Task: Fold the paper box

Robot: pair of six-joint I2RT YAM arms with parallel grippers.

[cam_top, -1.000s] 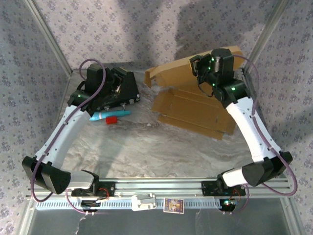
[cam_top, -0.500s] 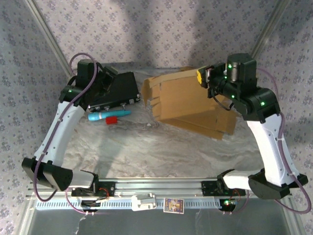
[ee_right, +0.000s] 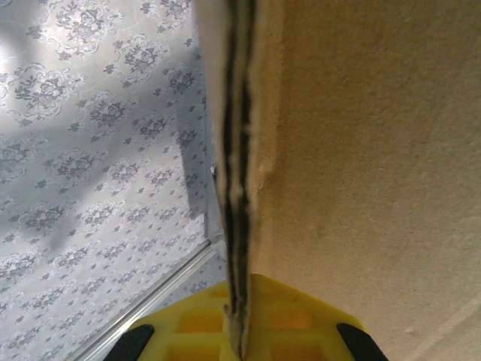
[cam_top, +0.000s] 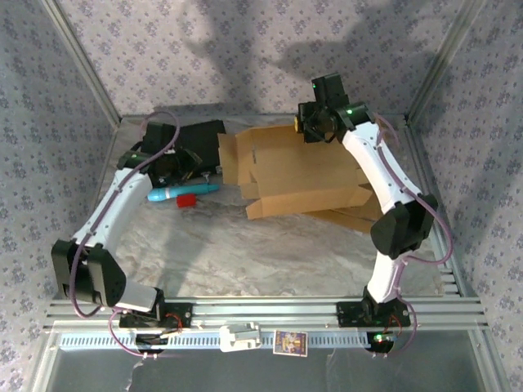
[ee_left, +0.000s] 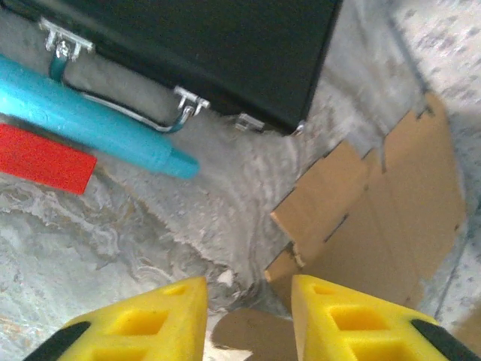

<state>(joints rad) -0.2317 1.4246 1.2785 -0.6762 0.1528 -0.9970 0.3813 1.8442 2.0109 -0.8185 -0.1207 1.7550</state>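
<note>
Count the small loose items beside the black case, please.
2. A blue marker lies just in front of the black case; a red block sits beside it, on the near side. More could be hidden under the paper box.

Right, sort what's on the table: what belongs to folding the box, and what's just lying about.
For the job:
box
right gripper, shut on the box's edge
left gripper, open, close to the box

Lying about:
black case
blue tube
red block
</note>
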